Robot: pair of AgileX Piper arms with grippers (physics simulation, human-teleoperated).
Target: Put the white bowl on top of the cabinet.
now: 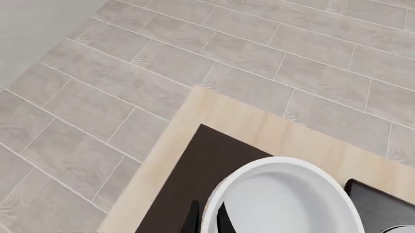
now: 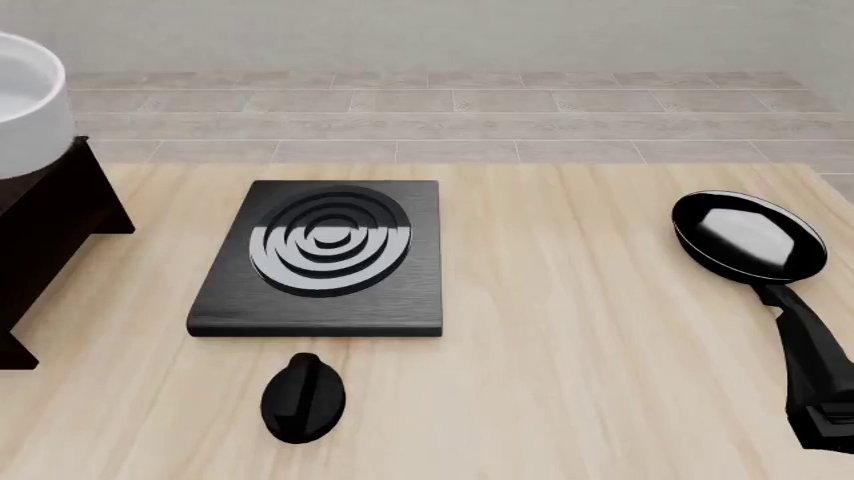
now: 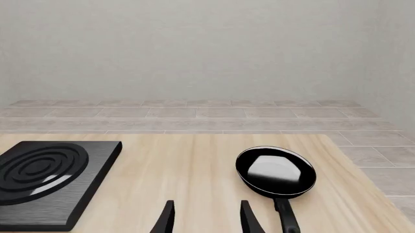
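The white bowl (image 1: 285, 204) is deep, round and glossy. In the left wrist view it sits over the dark brown top of the cabinet (image 1: 194, 165). My left gripper (image 1: 208, 208) is shut on the bowl's rim, one finger outside the wall and one inside. In the front view the bowl (image 2: 20, 100) shows at the far left edge over the cabinet (image 2: 47, 230); I cannot tell whether it rests on the top or hangs just above it. The left gripper is out of that view. My right gripper (image 3: 207, 204) is open and empty above the table.
A flat black stove plate (image 2: 320, 255) with silver rings lies mid-table. A small black knob-like object (image 2: 304, 397) lies in front of it. A black frying pan (image 2: 747, 235) lies at the right, handle toward me. The table's corner and tiled floor lie beyond the cabinet.
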